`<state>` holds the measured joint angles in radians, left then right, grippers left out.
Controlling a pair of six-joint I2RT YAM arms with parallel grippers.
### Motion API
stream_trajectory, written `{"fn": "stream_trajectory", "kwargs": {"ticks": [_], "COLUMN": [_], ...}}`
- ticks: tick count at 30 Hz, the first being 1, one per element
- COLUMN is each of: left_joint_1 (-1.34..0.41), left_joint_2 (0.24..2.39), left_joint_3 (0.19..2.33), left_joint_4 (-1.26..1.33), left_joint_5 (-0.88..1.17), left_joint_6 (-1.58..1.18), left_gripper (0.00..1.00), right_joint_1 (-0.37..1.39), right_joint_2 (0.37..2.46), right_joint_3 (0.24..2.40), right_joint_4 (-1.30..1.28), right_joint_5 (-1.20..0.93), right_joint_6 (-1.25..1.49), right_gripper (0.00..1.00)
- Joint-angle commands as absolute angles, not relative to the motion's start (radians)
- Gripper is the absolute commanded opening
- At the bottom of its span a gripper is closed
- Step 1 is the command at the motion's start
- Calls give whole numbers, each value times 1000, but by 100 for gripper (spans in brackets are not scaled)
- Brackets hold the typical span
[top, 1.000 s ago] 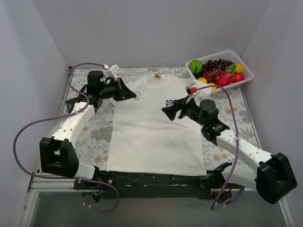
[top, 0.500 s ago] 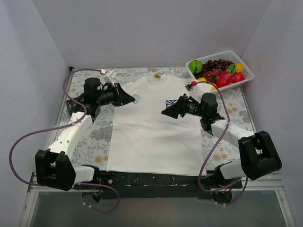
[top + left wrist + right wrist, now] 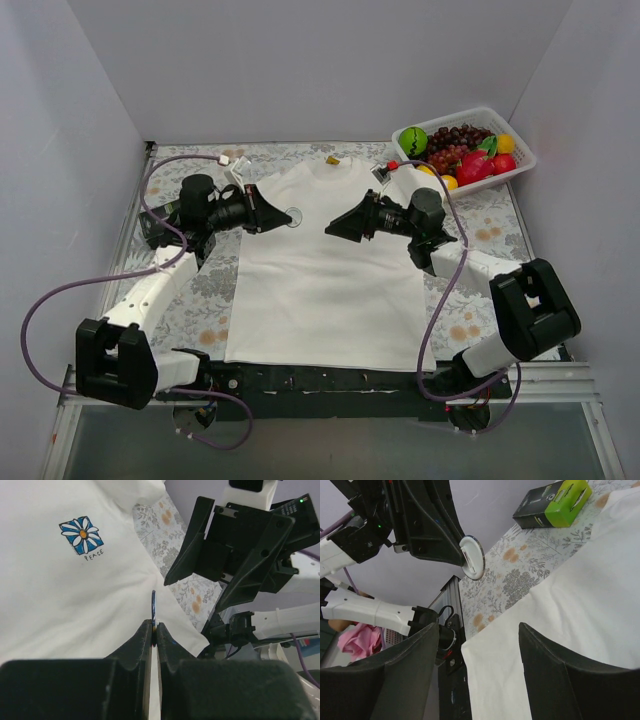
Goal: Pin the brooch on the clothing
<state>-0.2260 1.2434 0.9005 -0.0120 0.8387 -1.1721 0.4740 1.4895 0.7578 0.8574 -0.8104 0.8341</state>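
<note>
Brooch (image 3: pixel 472 557) pinched on edge in the closed left claw (image 3: pixel 154 625), raised over the white T-shirt (image 3: pixel 320 290) near its shoulder, seemingly clear of the cloth. Right claw (image 3: pixel 479 630) gapes empty, facing it. Pinning not yet done; attaching remains.

Small round flat brooch (image 3: pixel 472 557), pale face w/ dark rim, is pinched by its edge betw. the tips of my left gripper (image 3: pixel 154 625). It stands upright, most of the disc sticking out past my fingertips, and looks clear of the cloth. Seen from above it hangs over the upper chest, nr the sleeve on my left.

White short-sleeved cloth T-shirt (image 3: pixel 325 270) lies flat, front up, collar far from me, hem twd me. Blue square print (image 3: pixel 81 534) w/ white-yellow daisy & "PEACE" on chest; yellow neck tag (image 3: pixel 332 159) at collar.
</note>
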Motion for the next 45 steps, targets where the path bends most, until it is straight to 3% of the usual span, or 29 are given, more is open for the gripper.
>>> {"fn": "stream_trajectory", "kwargs": {"ticks": [1,12,13,16,25,28,29,32,33,36,41,45], "left_joint_1": [-245,-302,-304,-310,-321,-321,-321,-321,-321,-321,-321,-319], "left_joint_2": [1134,1042,1042,1046,1063,1066,1068,1066,1069,1083,1150,1207], "left_joint_3": [818,681,684,686,695,707,712,755,771,848,972,1092], "left_joint_4": [176,380,382,393,390,371,371,330,284,171,52,-95], "left_joint_5": [812,675,678,681,716,727,733,753,744,716,752,807], "left_joint_6": [-1313,-1476,-1477,-1486,-1470,-1448,-1439,-1393,-1378,-1304,-1197,-1050], "left_gripper": [0,0,0,0,0,0,4,48,72,95,98,98], "right_joint_1": [532,629,630,634,634,634,632,629,629,624,624,620], "right_joint_2": [1528,1554,1558,1577,1592,1589,1583,1560,1554,1514,1402,1368], "right_joint_3": [822,896,899,899,885,888,893,896,899,905,946,1049], "right_joint_4": [979,965,965,983,1103,1094,1083,994,968,855,563,184], "right_joint_5": [-758,-600,-600,-600,-611,-618,-624,-627,-630,-650,-653,-692], "right_joint_6": [905,956,959,977,1046,1032,1020,948,930,832,602,296], "right_gripper": [69,66,59,55,5,1,1,1,1,1,1,1]}}
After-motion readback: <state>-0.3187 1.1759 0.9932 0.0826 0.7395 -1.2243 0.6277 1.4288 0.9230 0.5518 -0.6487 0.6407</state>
